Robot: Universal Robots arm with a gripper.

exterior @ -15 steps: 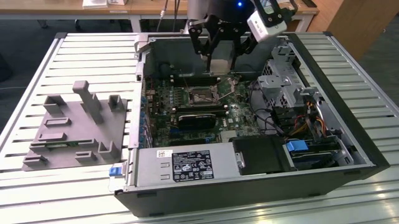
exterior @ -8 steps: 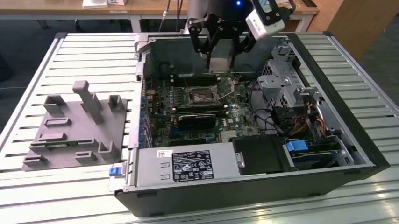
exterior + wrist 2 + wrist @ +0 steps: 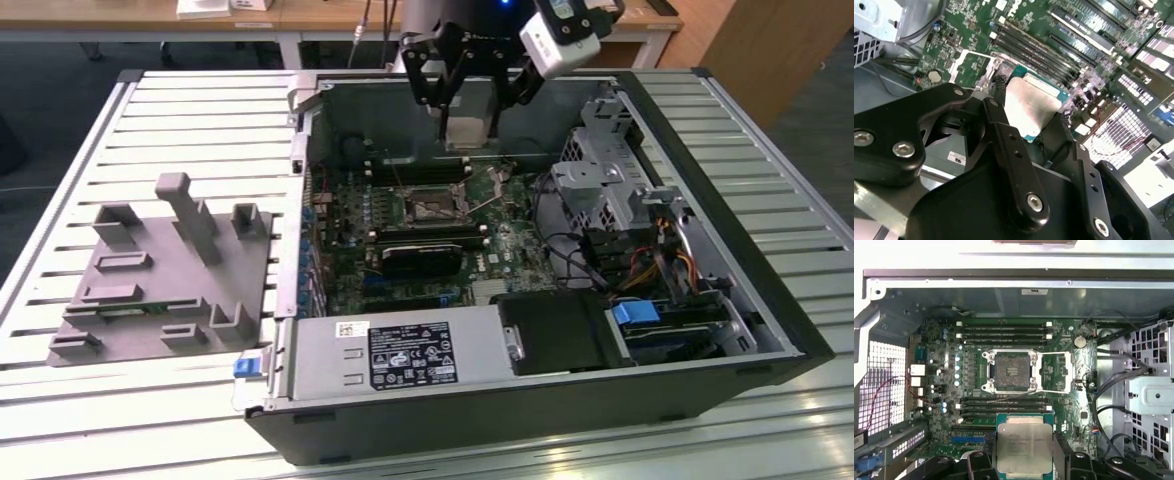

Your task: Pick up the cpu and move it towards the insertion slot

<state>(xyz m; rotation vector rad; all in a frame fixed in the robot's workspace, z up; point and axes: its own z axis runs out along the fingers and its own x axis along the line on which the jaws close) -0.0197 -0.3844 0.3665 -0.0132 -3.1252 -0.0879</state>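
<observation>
A: What does the exterior view show?

B: An open black desktop computer case (image 3: pixel 747 300) lying on its side on a slatted white metal table (image 3: pixel 200 120). The black two-fingered gripper (image 3: pixel 467 135) hangs over the case's far end, its fingers clamped on the small flat silvery-grey square cpu (image 3: pixel 467 133). The chip is raised above the green motherboard (image 3: pixel 400 230). The square silver-framed insertion slot with its dark centre (image 3: pixel 430 203) lies below it, nearer the camera. A grey plastic fixture tray (image 3: pixel 160 270) sits on the table at the exterior view's left.

A: And the second wrist view?

B: The black gripper fingers (image 3: pixel 1006 135) press on opposite edges of the cpu (image 3: pixel 1026 107) (its green underside edge peeks out), held clear of the board.

A: The first wrist view?

B: The cpu (image 3: pixel 1024 447) sits between the fingers (image 3: pixel 1061 450). The insertion slot (image 3: pixel 1010 371) lies uncovered, apart from the chip, with long black memory slots (image 3: pixel 1004 405) between them.
</observation>
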